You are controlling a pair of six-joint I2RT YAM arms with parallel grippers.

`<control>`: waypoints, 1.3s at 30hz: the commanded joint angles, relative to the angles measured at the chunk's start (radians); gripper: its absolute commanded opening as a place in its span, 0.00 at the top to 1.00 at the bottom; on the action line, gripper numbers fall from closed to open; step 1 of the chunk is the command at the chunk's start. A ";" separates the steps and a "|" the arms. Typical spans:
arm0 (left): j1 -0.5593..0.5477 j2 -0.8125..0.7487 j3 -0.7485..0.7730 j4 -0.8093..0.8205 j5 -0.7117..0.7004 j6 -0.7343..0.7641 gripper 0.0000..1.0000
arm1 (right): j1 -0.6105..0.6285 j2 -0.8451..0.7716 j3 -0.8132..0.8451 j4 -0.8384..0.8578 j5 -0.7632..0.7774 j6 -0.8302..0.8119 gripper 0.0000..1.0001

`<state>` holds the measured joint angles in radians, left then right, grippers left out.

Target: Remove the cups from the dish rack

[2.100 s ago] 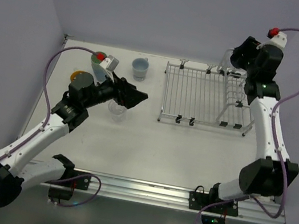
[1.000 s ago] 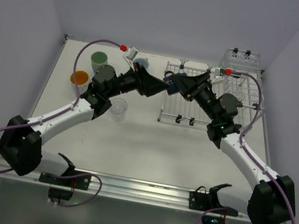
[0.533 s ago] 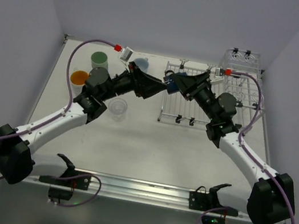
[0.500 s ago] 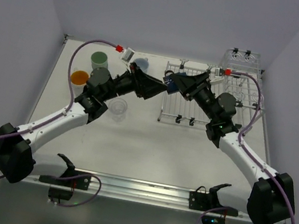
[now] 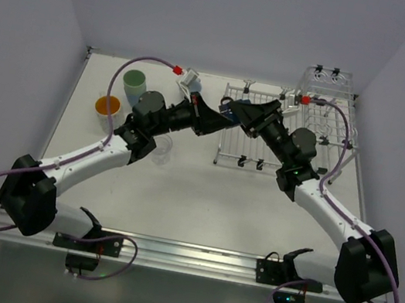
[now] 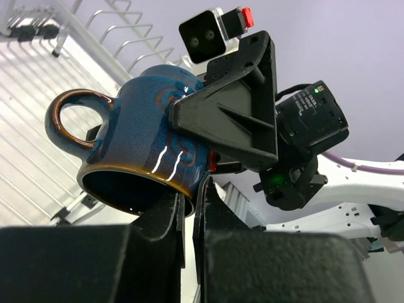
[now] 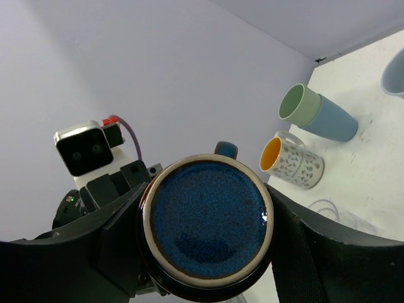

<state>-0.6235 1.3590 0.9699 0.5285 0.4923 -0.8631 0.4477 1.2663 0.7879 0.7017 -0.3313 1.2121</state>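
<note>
Six cups [image 5: 134, 83] [image 5: 107, 106] [image 5: 161, 146] [image 6: 139, 151] [image 7: 394, 74], one dish rack [image 5: 259, 142], two arms [image 5: 83, 158] [image 5: 329, 213].

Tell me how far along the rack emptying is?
Done: green tumbler, orange-lined mug and clear glass stand on the table left of the dish rack. In hand: left fingers and right fingers both grip the navy mug. Left: setting it down; whether more remain, unclear.

The white table [image 5: 202, 198] is carrying the silver wire dish rack [image 5: 254, 149], which is sitting at the far right. At the far left a pale green tumbler [image 5: 135, 81] is standing nested in a light blue tumbler [image 7: 336, 124], with a whitish, orange-lined mug [image 5: 107, 107] sitting just near of it. A clear glass [image 5: 161, 148] is standing nearer the middle.
</note>
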 commanded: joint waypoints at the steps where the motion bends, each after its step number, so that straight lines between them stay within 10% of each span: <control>1: -0.002 -0.041 0.070 -0.085 -0.104 0.108 1.00 | 0.014 0.005 -0.030 0.082 0.001 -0.011 0.65; 8: -0.002 -0.064 0.287 -0.632 -0.378 0.361 1.00 | 0.013 -0.024 -0.064 0.007 0.005 -0.060 0.01; 19: 0.001 0.352 0.812 -1.416 -0.692 0.611 1.00 | 0.011 -0.333 -0.150 -0.367 0.167 -0.308 0.01; 39: 0.123 0.798 1.136 -1.618 -0.683 0.691 1.00 | 0.013 -0.625 -0.289 -0.576 0.155 -0.436 0.01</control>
<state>-0.5247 2.1353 2.0541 -1.0645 -0.2077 -0.2153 0.4580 0.6510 0.5072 0.1261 -0.1921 0.8028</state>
